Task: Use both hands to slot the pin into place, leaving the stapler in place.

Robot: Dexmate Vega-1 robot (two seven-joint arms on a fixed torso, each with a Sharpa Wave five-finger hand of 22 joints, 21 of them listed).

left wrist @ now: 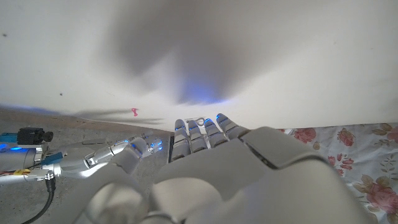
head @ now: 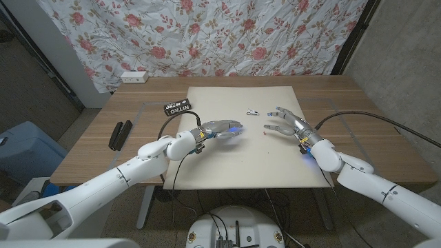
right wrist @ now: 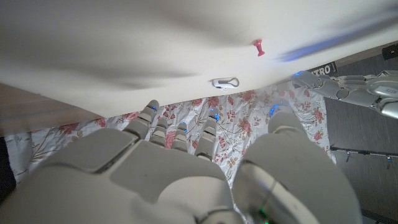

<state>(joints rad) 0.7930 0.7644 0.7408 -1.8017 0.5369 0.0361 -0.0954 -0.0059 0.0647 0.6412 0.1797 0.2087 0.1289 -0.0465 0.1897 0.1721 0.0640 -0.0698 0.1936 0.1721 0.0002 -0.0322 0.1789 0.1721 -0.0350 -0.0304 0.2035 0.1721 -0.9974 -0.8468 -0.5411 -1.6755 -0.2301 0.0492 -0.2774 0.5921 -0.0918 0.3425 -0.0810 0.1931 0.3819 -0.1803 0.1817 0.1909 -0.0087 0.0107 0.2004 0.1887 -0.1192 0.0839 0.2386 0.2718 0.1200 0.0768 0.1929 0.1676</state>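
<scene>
A makeshift lab corner — floral sheet hung as backdrop, bare concrete wall, wooden table with cables.

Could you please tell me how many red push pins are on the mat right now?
1. A single red push pin lies on the cream mat between the left hand and the right hand; others could be hidden under the hands.

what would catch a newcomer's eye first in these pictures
Two white arms reach over a cream mat on the wooden table, the left robot hand and right robot hand hovering apart near its middle, fingers spread, holding nothing. Between them lies a tiny red pin, with a small white clip-like object just beyond. Behind the table hangs a rose-patterned cloth; a black stapler lies at the table's left.
</scene>
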